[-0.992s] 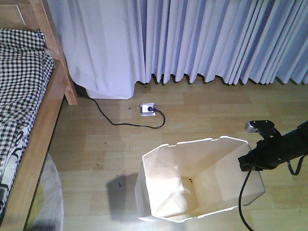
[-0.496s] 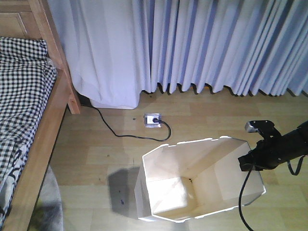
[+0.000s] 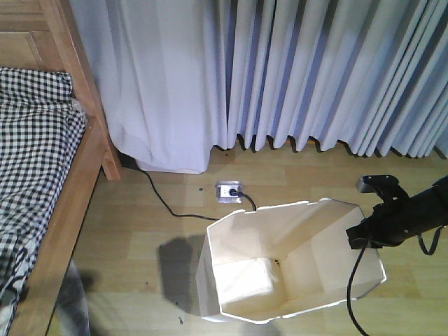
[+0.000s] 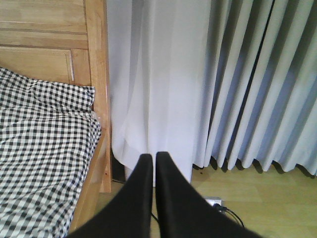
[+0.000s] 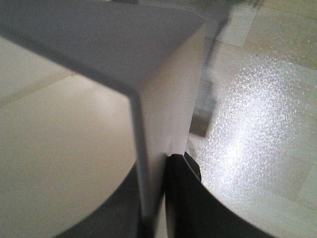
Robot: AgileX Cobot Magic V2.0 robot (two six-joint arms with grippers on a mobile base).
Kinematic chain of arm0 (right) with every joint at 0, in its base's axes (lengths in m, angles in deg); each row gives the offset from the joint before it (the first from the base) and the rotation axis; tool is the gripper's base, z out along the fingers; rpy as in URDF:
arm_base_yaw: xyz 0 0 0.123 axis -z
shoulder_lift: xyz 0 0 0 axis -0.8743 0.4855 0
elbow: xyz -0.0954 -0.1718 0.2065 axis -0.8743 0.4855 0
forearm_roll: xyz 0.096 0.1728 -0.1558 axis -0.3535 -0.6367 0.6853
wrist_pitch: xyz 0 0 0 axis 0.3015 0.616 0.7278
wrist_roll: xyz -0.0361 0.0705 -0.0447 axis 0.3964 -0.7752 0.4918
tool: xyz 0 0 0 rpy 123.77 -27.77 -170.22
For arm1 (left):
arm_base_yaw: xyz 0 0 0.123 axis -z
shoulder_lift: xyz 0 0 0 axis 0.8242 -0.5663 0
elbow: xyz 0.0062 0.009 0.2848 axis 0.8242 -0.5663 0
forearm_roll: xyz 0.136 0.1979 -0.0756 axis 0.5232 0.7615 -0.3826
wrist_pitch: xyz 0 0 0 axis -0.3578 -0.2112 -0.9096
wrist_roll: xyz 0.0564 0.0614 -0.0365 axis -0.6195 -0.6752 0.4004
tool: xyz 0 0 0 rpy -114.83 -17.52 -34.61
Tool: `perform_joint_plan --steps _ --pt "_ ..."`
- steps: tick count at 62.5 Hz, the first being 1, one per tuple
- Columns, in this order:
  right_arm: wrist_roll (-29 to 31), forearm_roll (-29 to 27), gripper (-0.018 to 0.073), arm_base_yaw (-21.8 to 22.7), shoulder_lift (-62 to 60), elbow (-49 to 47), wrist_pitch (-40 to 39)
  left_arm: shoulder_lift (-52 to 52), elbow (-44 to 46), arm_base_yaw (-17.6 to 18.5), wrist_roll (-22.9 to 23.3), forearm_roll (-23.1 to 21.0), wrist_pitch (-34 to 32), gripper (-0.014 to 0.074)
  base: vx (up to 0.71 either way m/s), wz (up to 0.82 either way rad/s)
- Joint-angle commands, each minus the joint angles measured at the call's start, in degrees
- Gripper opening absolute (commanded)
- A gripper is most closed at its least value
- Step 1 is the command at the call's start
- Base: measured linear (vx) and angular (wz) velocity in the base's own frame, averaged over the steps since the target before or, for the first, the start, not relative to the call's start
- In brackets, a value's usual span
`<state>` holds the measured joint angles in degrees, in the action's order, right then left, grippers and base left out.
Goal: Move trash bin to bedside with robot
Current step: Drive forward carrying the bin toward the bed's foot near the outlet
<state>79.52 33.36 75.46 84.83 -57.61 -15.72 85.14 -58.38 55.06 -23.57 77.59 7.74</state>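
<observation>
Toward 5 o'clock in the front view, the trash bin [image 3: 294, 245] is held up off the wooden floor [image 3: 126, 224], its open rim stretching widest from 9 to 3 o'clock. At the bin's 3 o'clock wall the right gripper [image 3: 358, 241] is pinching the rim. The right wrist view is showing its jaws closed on the thin white wall, one finger on each face. The left gripper [image 4: 151, 158] is carrying nothing, its jaws drawn to a narrow slit, and is pointing toward the curtain [image 4: 223, 74]. The bedside [image 3: 70, 192] is lying toward 9 o'clock of the bin, well apart from it, its wooden edge running roughly from 11 to 7 o'clock. Judged from this layout, the coming move is calling for travel toward 12 o'clock, with the right arm alone placed to steer. A floor socket [image 3: 228, 190] with a black cable [image 3: 183, 215] is lying just beside the bin's 11 o'clock corner, a possible snag.
</observation>
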Motion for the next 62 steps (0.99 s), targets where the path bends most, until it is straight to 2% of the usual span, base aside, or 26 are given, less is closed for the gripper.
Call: perform_joint_plan --steps 1,62 --pt "0.0 -4.0 -0.0005 0.1 -4.0 -0.8 9.7 0.8 -0.7 0.0 0.3 -0.2 -4.0 -0.0006 0.17 0.0" --pt "0.0 -4.0 -0.0005 0.1 -4.0 -0.8 9.7 0.8 -0.7 0.0 0.3 -0.2 -4.0 -0.0006 0.09 0.0"
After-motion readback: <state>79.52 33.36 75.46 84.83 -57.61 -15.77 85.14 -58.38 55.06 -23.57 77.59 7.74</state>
